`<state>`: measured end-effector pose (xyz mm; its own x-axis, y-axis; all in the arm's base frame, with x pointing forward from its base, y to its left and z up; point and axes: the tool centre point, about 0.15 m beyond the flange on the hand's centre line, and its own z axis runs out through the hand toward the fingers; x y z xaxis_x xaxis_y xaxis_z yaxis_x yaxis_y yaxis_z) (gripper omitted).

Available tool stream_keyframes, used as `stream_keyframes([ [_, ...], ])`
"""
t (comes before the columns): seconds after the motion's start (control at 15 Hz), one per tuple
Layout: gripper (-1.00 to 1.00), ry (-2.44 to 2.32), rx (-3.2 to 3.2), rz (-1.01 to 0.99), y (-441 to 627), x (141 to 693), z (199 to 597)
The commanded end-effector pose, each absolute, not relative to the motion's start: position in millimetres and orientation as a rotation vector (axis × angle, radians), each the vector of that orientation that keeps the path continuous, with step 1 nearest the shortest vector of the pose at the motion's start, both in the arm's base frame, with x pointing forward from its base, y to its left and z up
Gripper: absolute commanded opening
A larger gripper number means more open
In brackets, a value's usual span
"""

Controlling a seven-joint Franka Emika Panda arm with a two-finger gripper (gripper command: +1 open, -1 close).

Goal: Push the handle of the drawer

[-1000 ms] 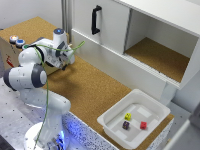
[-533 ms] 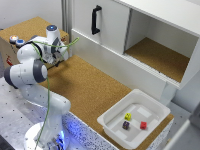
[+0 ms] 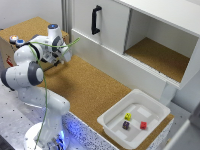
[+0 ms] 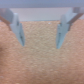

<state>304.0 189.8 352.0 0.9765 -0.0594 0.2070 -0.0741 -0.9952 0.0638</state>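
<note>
Spreading across most of the exterior view is one cork-topped table (image 3: 95,90), and at its far edge stands one white cabinet (image 3: 150,35) with a single long vertical black handle (image 3: 95,19) and one open cork-lined compartment (image 3: 160,57). One white robot arm (image 3: 30,70) rises from the near corner and bends toward the exterior view's left, where one brown box (image 3: 9,49) sits, partly hidden behind it; two coloured buttons (image 3: 16,40) show on its top, and any more are hidden. One white tray (image 3: 134,120) near the exterior view's right holds three small blocks (image 3: 128,116): yellow, purple and red. The drawer and its small handle cannot be made out; they are judged to lie behind the arm, on the box front. Such a pull is probably rigid and light, so pressing squarely on its middle should suit. The pincer (image 4: 40,30) stands apart in the wrist view, two pale fingers (image 4: 16,27) over bare cork, gripping nothing.
</note>
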Motion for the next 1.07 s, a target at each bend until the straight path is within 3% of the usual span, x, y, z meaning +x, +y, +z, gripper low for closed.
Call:
stream_keyframes([
  [0.0,1.0,0.027,3.124,0.442,65,289,360],
  [0.6,1.0,-0.254,3.085,0.423,-102,325,379],
  [1.0,1.0,-0.509,3.015,0.216,-226,318,371],
])
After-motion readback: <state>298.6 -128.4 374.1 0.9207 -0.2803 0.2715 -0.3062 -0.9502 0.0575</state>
